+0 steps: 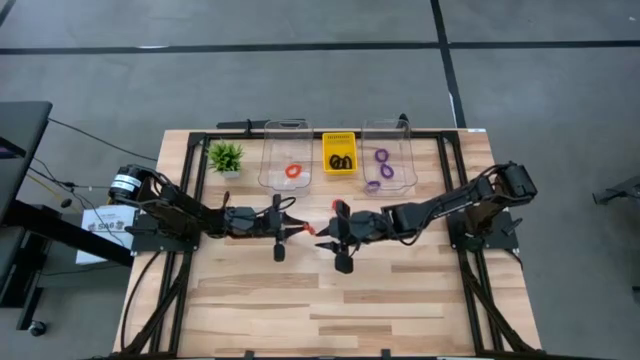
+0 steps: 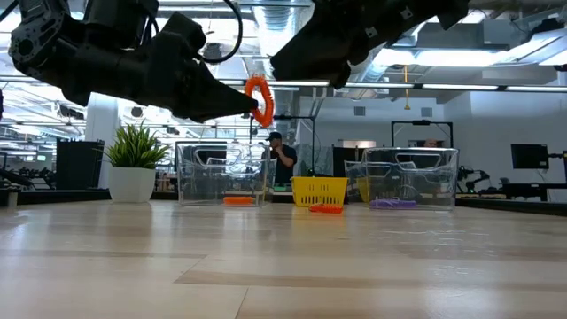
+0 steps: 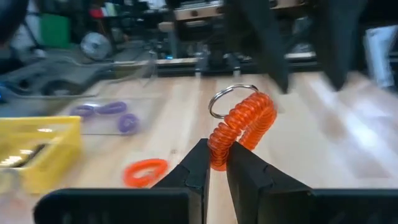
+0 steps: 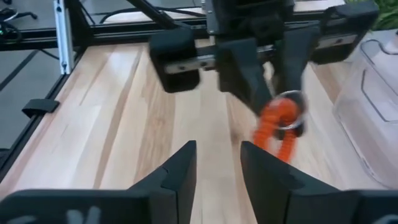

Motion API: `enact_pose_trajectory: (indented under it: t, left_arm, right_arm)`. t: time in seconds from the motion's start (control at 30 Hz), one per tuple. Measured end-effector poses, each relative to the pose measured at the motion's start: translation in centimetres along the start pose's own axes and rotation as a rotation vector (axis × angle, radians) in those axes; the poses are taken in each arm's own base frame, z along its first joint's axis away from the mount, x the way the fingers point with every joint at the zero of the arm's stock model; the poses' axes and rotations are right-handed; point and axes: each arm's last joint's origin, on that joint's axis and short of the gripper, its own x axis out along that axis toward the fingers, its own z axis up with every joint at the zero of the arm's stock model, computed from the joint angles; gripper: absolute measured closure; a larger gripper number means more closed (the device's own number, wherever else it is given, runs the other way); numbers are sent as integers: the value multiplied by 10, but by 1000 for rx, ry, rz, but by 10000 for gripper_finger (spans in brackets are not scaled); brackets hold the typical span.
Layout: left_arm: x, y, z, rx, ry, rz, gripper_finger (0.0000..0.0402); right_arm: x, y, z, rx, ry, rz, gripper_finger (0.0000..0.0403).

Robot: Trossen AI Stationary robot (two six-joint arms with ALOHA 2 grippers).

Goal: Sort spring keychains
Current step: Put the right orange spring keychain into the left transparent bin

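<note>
floor (image 1: 300, 70): grey concrete under my table | ceiling lights (image 2: 461, 86): bright strips over me | background: a person (image 2: 282, 159) standing among desks, monitor (image 2: 529, 156) at right

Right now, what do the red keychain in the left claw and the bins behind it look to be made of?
The red keychain in the left claw looks like glossy coiled plastic cord with a shiny metal split ring. The two clear bins appear to be transparent hard plastic, since their contents show through. The yellow bin looks like opaque slotted plastic.
</note>
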Motion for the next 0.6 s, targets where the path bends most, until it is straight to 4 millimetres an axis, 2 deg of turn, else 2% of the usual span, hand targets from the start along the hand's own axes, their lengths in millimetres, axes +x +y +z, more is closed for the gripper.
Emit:
enact_pose_trajectory:
  t: [0.17,0.33,0.6]
  left_arm:
    - [-9,8,7,122,12,208,360]
    - [-31,22,20,81,-22,467,360]
    - [-49,48,43,86,-72,707,360]
  right_arm:
    - [-1,4,0,-14,-4,11,291]
    - [-1,4,1,-21,-16,11,291]
    - [0,1,4,-13,-47,7,291]
